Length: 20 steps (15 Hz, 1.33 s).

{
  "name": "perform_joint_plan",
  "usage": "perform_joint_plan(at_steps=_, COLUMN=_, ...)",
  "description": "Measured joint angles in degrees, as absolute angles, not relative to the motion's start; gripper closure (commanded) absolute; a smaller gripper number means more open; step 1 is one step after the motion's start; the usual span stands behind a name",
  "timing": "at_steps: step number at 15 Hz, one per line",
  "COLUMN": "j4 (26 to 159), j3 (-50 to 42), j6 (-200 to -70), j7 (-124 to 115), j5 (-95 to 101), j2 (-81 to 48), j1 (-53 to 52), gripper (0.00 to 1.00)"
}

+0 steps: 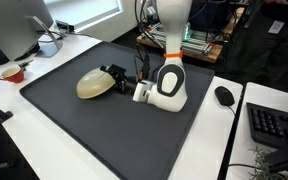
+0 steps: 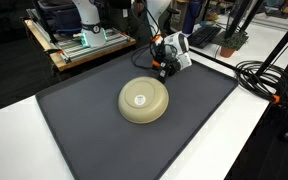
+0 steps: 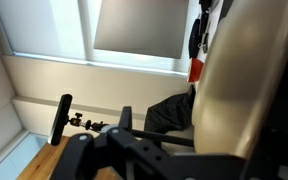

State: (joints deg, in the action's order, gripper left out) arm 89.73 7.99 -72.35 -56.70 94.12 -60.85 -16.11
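A beige bowl [image 1: 91, 85] lies upside down on the dark mat [image 1: 104, 130]; it also shows near the mat's middle in an exterior view [image 2: 144, 100]. My gripper [image 1: 114, 77] is low over the mat, turned sideways, right beside the bowl's rim [image 2: 162, 64]. Its black fingers look spread apart. In the wrist view the bowl [image 3: 244, 100] fills the right side, very close, with the gripper's fingers [image 3: 94, 125] dark at the bottom. Whether a finger touches the rim I cannot tell. Nothing is held.
A red cup [image 1: 12, 72] and a monitor [image 1: 19, 25] stand beyond the mat's far corner. A mouse [image 1: 224, 96] and a keyboard [image 1: 276, 125] lie on the white table. Cables [image 2: 259, 75] and a wooden cart [image 2: 84, 42] border the mat.
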Motion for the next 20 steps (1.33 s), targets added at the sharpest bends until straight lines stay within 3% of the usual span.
perform_joint_plan(at_steps=3, j4=89.72, j3=7.64, j6=-72.34, j7=-56.7, j5=94.11, j2=-60.63, j1=-15.3, gripper=0.56)
perform_joint_plan(at_steps=4, j4=89.72, j3=7.5, j6=-72.34, j7=-56.7, j5=94.11, j2=-60.62, j1=-15.05, gripper=0.14)
perform_joint_plan(at_steps=6, j4=89.73, j3=7.39, j6=-72.34, j7=-56.64, j5=94.09, j2=-60.63, j1=-14.59, gripper=0.15)
perform_joint_plan(at_steps=9, j4=89.74, j3=7.39, j6=-72.34, j7=-56.4, j5=94.09, j2=-60.66, j1=-14.41, gripper=0.0)
perform_joint_plan(at_steps=20, j4=89.79, j3=7.38, j6=-73.2, j7=-55.48, j5=94.09, j2=-60.79, j1=-14.43, gripper=0.0)
